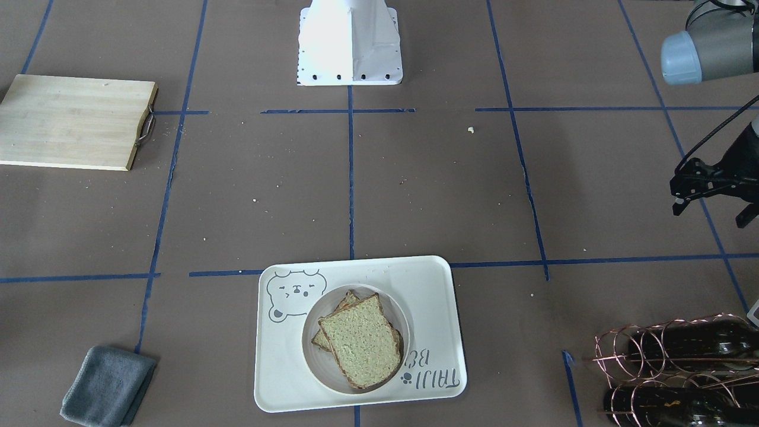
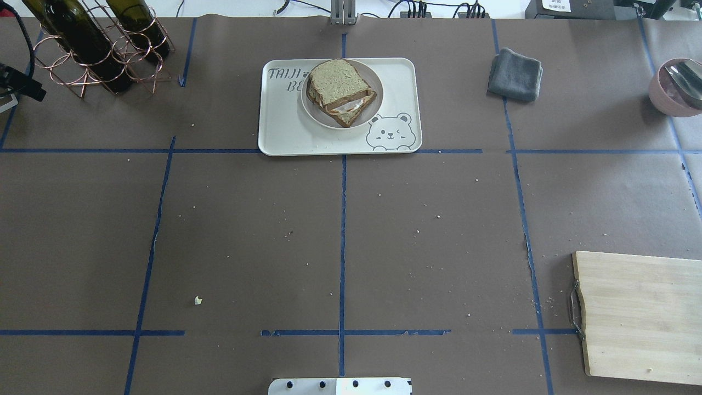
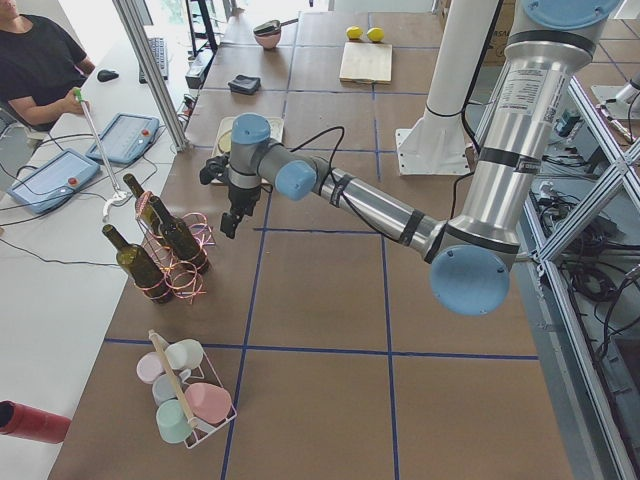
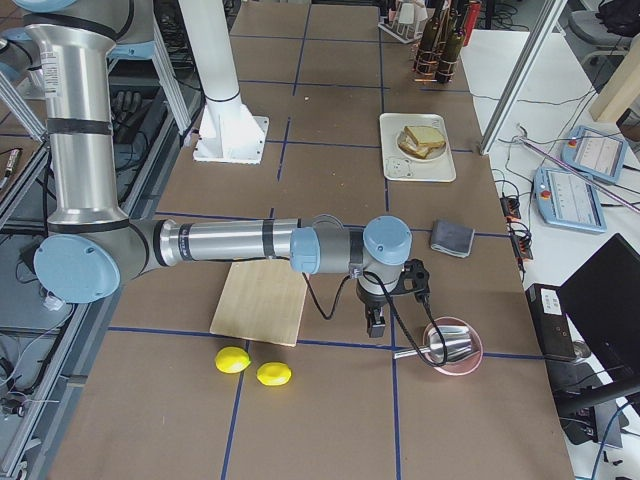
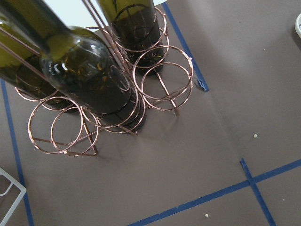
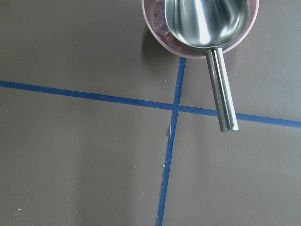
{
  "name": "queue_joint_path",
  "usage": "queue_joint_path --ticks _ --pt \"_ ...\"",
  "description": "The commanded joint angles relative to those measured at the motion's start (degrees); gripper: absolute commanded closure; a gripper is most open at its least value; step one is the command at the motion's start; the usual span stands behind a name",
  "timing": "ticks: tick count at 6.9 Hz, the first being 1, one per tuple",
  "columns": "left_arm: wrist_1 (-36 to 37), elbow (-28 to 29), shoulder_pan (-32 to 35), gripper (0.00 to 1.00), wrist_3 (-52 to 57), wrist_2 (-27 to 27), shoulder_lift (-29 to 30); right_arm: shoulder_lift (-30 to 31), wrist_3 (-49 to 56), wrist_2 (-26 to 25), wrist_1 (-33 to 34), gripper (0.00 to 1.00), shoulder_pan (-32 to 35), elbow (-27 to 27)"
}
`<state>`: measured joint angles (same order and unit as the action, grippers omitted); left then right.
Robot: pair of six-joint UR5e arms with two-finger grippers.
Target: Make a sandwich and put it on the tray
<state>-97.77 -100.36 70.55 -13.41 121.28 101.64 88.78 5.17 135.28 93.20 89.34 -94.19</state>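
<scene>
The sandwich (image 1: 362, 341), two tan bread slices with white egg between them, lies on a small round off-white plate (image 1: 311, 350). The plate stands on the cream bear-face tray (image 1: 427, 296). They also show in the overhead view: sandwich (image 2: 340, 90), plate (image 2: 374, 105), tray (image 2: 285, 131). My left gripper (image 1: 711, 213) hangs open and empty above the table near the wine rack, far from the tray. My right gripper (image 4: 375, 322) shows only in the exterior right view, beside a pink bowl; it is open.
A copper wire rack with dark wine bottles (image 2: 93, 49) stands at the far left. A grey cloth (image 2: 515, 74) lies right of the tray. A pink bowl with a metal scoop (image 2: 677, 88) and a wooden cutting board (image 2: 641, 315) are at the right.
</scene>
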Motion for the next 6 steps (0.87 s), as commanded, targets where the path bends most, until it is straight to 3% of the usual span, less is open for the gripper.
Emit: queue_joint_path --ticks 1,3,6 --pt "3.08 2.36 3.86 0.00 4.94 0.71 -2.50 -0.19 0.02 0.07 -0.03 0.00 0.04 -0.03" --pt "13.35 3.41 11.51 0.00 16.87 5.85 -2.50 -0.36 0.02 0.07 -0.03 0.00 0.04 -0.12" --pt "14.28 6.76 15.50 0.00 17.54 12.81 -7.39 -0.01 -0.07 0.86 0.06 0.00 0.04 0.50"
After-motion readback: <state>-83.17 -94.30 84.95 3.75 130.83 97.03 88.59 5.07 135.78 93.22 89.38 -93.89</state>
